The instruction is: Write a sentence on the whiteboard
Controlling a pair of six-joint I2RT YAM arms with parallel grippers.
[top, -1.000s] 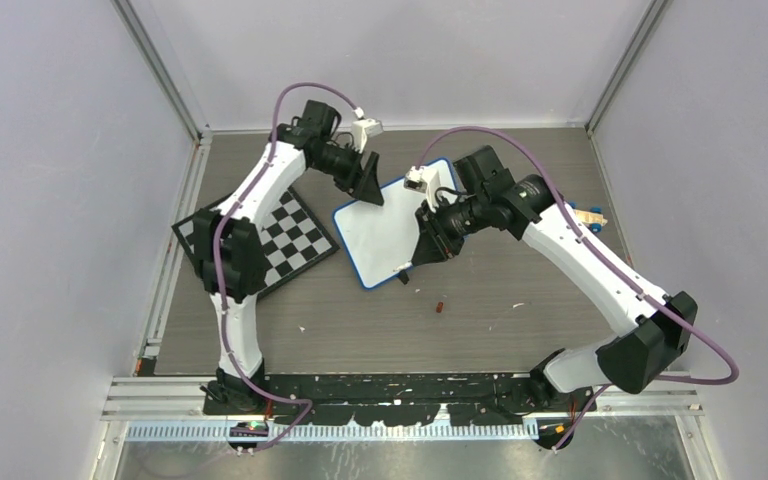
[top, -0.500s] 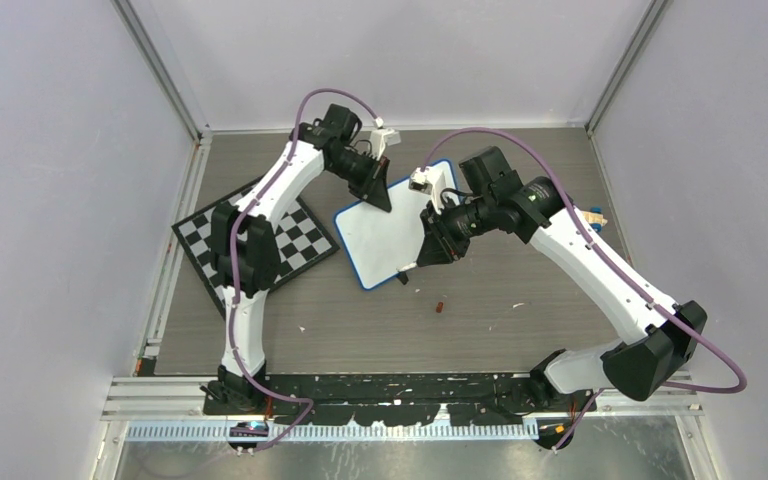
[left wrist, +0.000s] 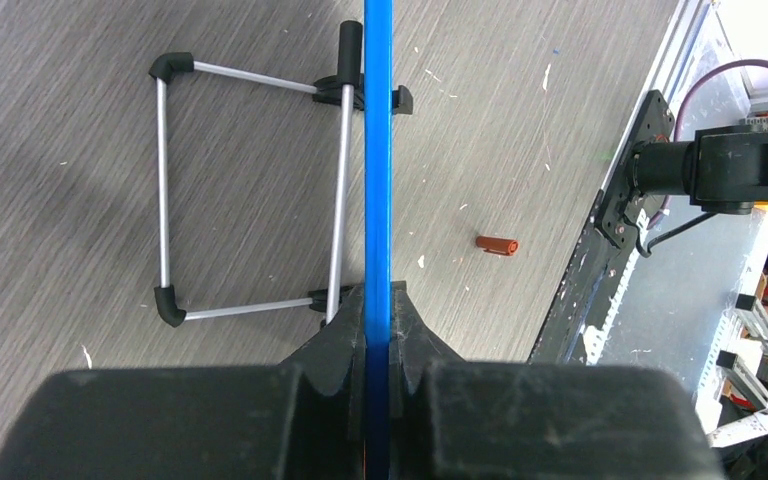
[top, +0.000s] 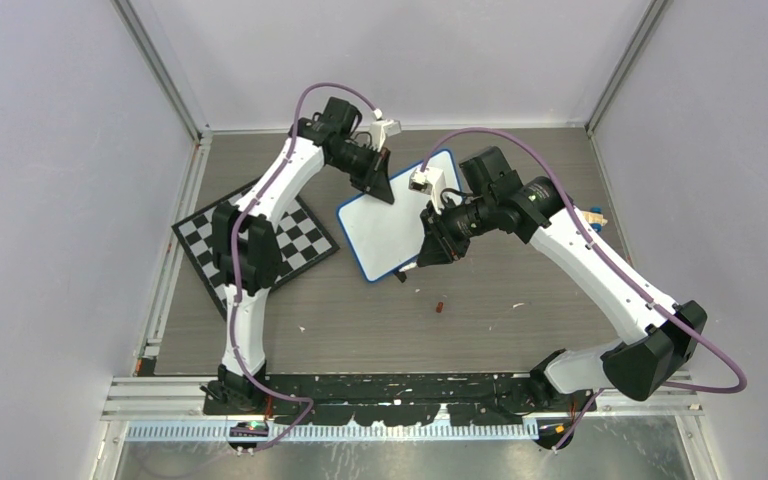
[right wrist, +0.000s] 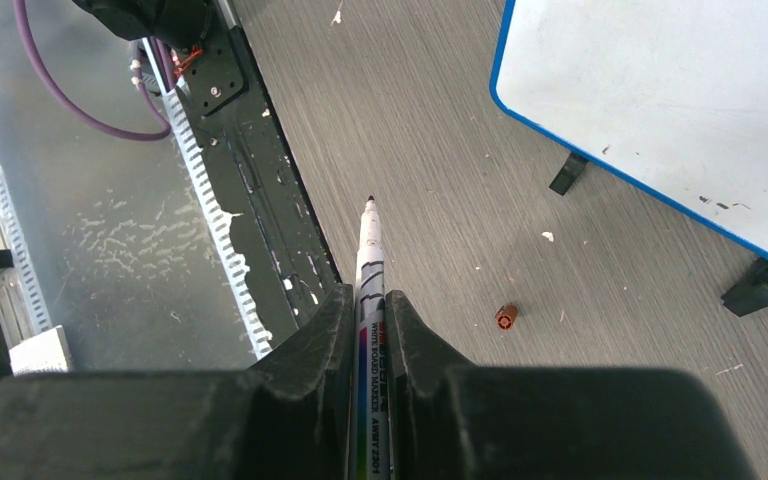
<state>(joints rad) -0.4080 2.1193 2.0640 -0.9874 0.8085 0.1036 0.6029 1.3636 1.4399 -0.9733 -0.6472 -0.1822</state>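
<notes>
Left wrist: left hand (left wrist: pixel 378 296) pinches whiteboard (left wrist: pixel 377 150) edge.

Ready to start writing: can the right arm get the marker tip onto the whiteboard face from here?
Probably yes: the whiteboard face is unobstructed beside the right pincer, the marker is uncapped, and the left pincer clamps only its edge.

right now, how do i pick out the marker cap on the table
Start at the grey wood-grain table and find the blue-framed whiteboard in its middle. Just off the board's near corner lies the cap: a tiny brownish-red cylinder, the only coloured bit among pale specks.
</notes>
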